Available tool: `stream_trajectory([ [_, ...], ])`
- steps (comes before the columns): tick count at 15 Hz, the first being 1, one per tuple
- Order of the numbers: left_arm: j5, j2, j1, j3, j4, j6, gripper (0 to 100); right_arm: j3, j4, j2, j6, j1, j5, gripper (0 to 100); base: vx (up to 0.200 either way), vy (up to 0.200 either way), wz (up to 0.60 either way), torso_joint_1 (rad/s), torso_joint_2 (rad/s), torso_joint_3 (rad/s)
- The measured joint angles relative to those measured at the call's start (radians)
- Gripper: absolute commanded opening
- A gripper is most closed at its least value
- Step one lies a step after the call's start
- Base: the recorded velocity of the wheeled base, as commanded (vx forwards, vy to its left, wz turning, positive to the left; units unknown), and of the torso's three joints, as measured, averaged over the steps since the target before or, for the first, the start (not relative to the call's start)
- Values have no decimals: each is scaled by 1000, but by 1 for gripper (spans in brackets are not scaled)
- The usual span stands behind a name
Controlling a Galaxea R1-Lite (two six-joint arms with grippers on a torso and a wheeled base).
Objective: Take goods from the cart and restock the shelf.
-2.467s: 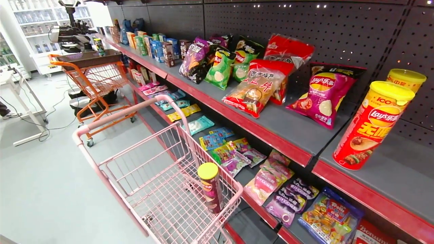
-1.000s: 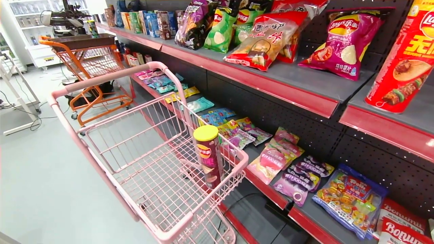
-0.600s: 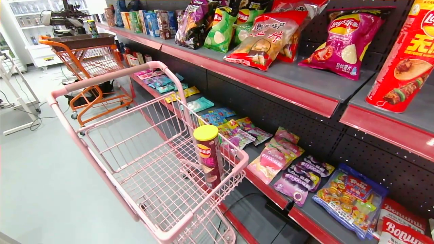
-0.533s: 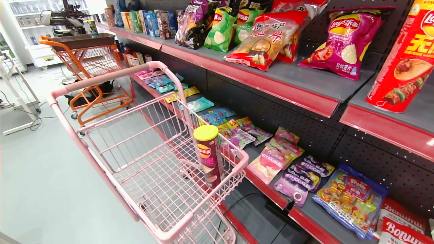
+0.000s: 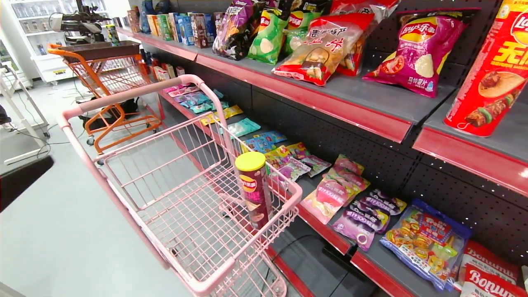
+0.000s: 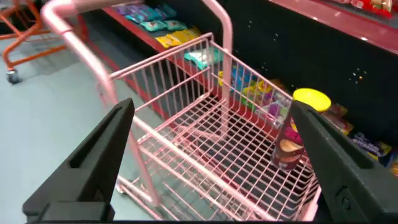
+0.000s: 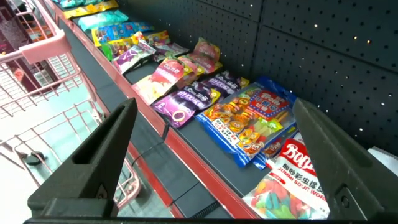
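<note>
Here, left pincer (image 6: 211, 106), fingers (image 6: 93, 162) wide apart, toward pink cart (image 6: 158, 58).

The can (image 5: 252, 189) stands upright in the cart (image 5: 136, 93), in the corner next to the shelf (image 5: 330, 140) on the right. Bags (image 5: 317, 53) lie on the upper board (image 5: 371, 99), packets (image 5: 330, 196) on the lower. A second cart (image 5: 109, 68) stands farther back left.

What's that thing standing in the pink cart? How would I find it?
Find the pink wire cart beside the snack shelves. A tall chip can stands upright in its corner nearest the shelves. It is the cart's only item, dark purple with a yellow lid, unlike the shelf's red can.
</note>
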Motion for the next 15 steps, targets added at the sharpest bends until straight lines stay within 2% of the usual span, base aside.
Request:
stream_trajectory([
  [2,-131,198,-9,-10,-159,15,100,0,0,0,-2,0,0,100,0,0,0,0,0,0],
  [3,-226,276,-25,-10,-213,28,100,0,0,0,-2,0,-1,100,0,0,0,0,0,0],
  [4,-295,341,-58,-8,-241,41,100,0,0,0,-2,-1,-2,100,0,0,0,0,0,0],
  [5,-317,395,-90,-6,-253,54,100,0,0,0,-2,0,-2,100,0,0,0,0,0,0],
  [7,-328,474,-131,-4,-269,79,100,0,0,0,-2,0,-2,100,0,0,0,0,0,0],
  [9,-328,553,-146,-4,-317,118,100,0,0,0,-2,0,-2,100,0,0,0,0,0,0],
  [11,-329,678,-160,-5,-434,145,100,0,0,0,-2,0,-2,100,0,0,0,0,0,0],
  [15,-333,906,-206,-23,-657,161,100,0,0,0,-2,0,-2,100,0,0,0,0,0,0],
])
